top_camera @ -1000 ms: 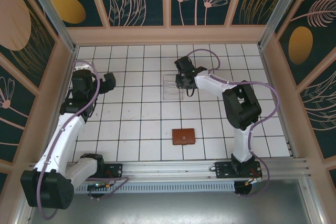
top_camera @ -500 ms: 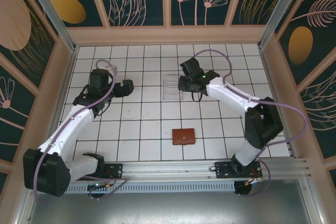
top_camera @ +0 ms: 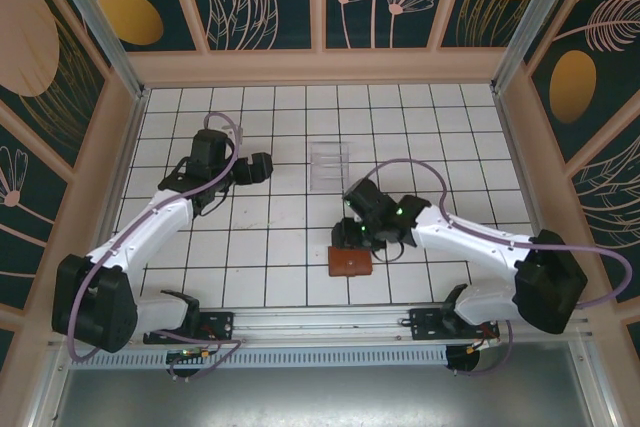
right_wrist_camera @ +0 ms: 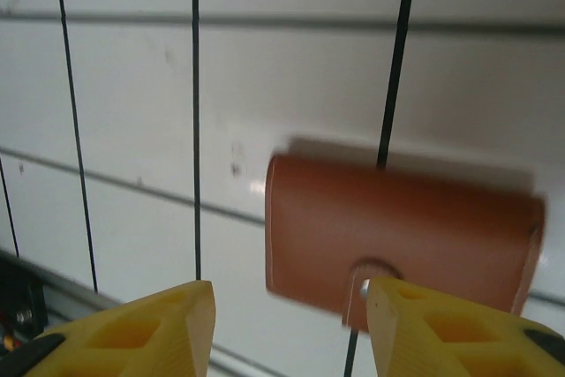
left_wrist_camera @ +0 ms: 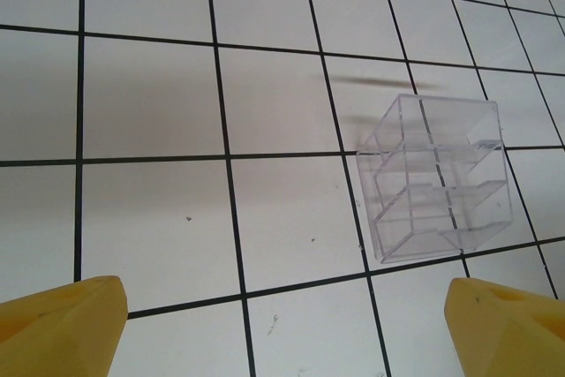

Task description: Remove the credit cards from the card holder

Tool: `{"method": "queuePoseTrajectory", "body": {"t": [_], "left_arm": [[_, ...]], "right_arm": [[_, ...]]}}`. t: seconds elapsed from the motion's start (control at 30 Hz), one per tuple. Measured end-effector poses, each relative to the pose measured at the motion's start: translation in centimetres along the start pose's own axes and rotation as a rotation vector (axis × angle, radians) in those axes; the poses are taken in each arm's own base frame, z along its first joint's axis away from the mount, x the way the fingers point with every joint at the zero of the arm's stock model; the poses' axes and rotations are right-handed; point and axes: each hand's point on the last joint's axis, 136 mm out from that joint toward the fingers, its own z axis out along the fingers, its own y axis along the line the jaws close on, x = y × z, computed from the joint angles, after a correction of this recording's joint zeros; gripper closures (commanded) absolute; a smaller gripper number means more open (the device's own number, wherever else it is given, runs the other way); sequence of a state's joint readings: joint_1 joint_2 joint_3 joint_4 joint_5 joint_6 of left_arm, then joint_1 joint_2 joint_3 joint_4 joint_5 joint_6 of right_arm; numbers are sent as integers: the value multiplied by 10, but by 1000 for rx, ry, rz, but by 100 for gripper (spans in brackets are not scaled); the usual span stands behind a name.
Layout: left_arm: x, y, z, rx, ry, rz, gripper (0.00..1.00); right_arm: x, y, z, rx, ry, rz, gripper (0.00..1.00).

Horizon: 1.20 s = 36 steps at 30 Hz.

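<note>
Top external view places the card holder [top_camera: 351, 261] folded shut on the white tiled table [top_camera: 270, 247], near the front edge and a little right of centre, well apart from the clear plastic tray [top_camera: 329, 166] standing farther back. The right gripper [top_camera: 352, 232] hangs just over the holder's far edge, its arm reaching in from the right. On the right wrist camera its yellow fingers [right_wrist_camera: 159, 324] stand apart with nothing between them. The reddish-brown holder lies flat beyond them, and a small round fastener [right_wrist_camera: 371, 273] on its edge sits close beside the right-hand finger. The picture is blurred, so contact cannot be told. The left gripper [top_camera: 262, 167] is far back on the left, spread wide and empty, near the tray but clear of it, and well away from the holder. With the holder closed, I judge the credit cards to be tucked inside it, so the work is at its start: the step in hand looks like the approach to open the holder. The next move calls for the right fingers to settle on the tab or the flap's edge and lift it without sliding the light leather across the smooth tiles. Probably the left gripper will need to travel near and pin the holder while the flap is raised and each thin card is pinched out.
</note>
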<state>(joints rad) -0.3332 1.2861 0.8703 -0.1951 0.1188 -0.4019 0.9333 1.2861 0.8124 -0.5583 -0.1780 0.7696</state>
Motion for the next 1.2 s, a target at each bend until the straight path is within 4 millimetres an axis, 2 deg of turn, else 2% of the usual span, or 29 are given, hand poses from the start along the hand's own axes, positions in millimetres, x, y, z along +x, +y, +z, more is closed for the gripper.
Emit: {"method": "queuePoseTrajectory", "body": {"t": [0.07,0.27,0.37,0.5,0.67,0.87,1.1,1.2], "left_arm": [[-4,-1,2,-1,-7,1,7],[-9,-1,7,-7,-12,2,6],[-9,0,8,-13,-12,5,6],[-12,0,8,-17,-17,6,6],[-12,0,9,-18,-15,8,6],[-10,1,9,-23,-8,16,6],[-6,1,9,-25,5,22,7],[-4,-3,9,-19,12,28,8]], "right_arm": [[21,-2,4,-4,46,13,46],[60,-11,17,12,146,59,35],[69,-11,21,5,171,79,29],[71,-11,24,-1,179,97,24],[66,-16,31,5,171,128,22],[37,-25,34,-3,111,201,22],[8,-40,38,12,58,228,22],[-4,-41,40,17,45,221,22]]}}
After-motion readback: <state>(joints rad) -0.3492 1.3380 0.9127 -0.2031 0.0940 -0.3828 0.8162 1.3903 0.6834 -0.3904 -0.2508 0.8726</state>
